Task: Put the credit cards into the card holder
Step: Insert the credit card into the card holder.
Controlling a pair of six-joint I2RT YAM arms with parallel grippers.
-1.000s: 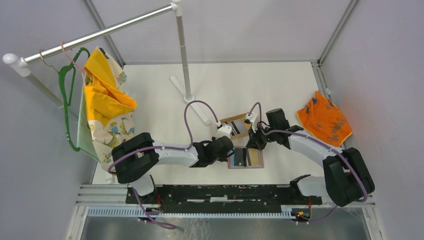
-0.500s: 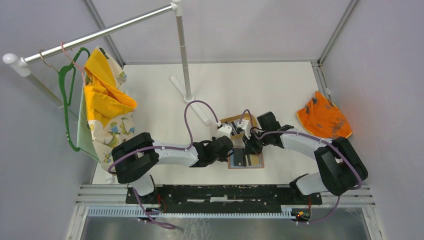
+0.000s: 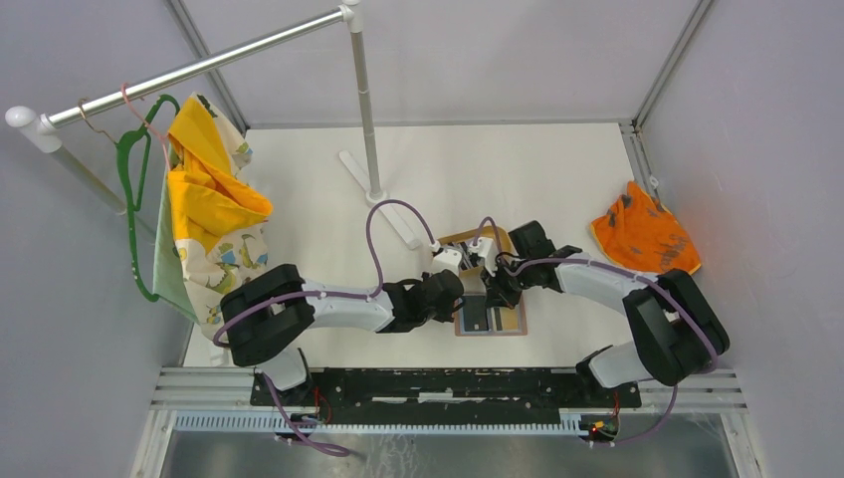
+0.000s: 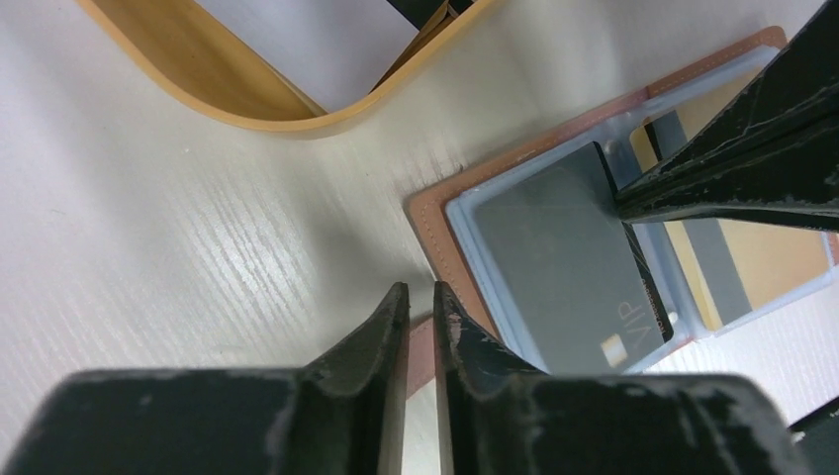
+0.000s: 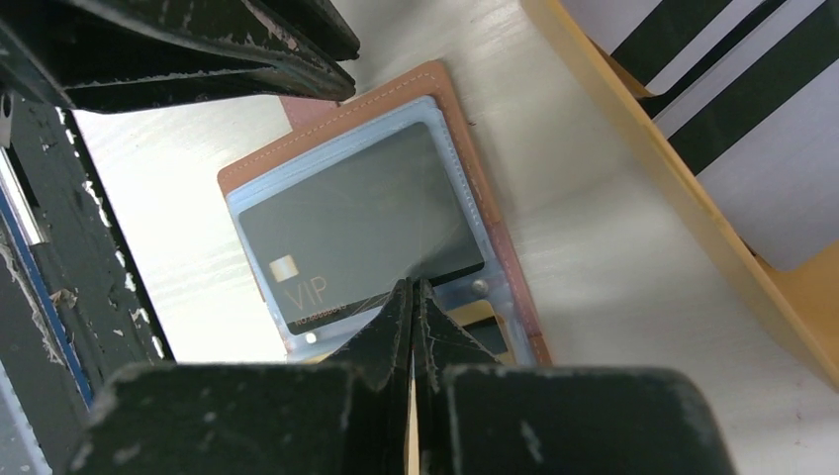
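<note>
The card holder (image 4: 427, 211) lies open by the tan tray (image 5: 633, 168), a black card (image 5: 356, 228) in its pocket. The right gripper (image 5: 413, 287), fingers together, rests at that card's edge; whether the left gripper (image 4: 416, 292) grips the tab (image 4: 420, 343), I cannot tell.

A: Recorded reddish-brown leather with pale stitching on card holder (image 4: 427, 226). Matte black card (image 5: 356, 223) with gold chip and gold "VIP" lettering.
B: Confirmed. Also gold card (image 4: 767, 252) with grey stripe; tan tray (image 4: 208, 84); white cards (image 5: 762, 188) with black stripes.
A: Elsewhere, orange cloth (image 3: 645, 239) and green hanger (image 3: 129, 189).
</note>
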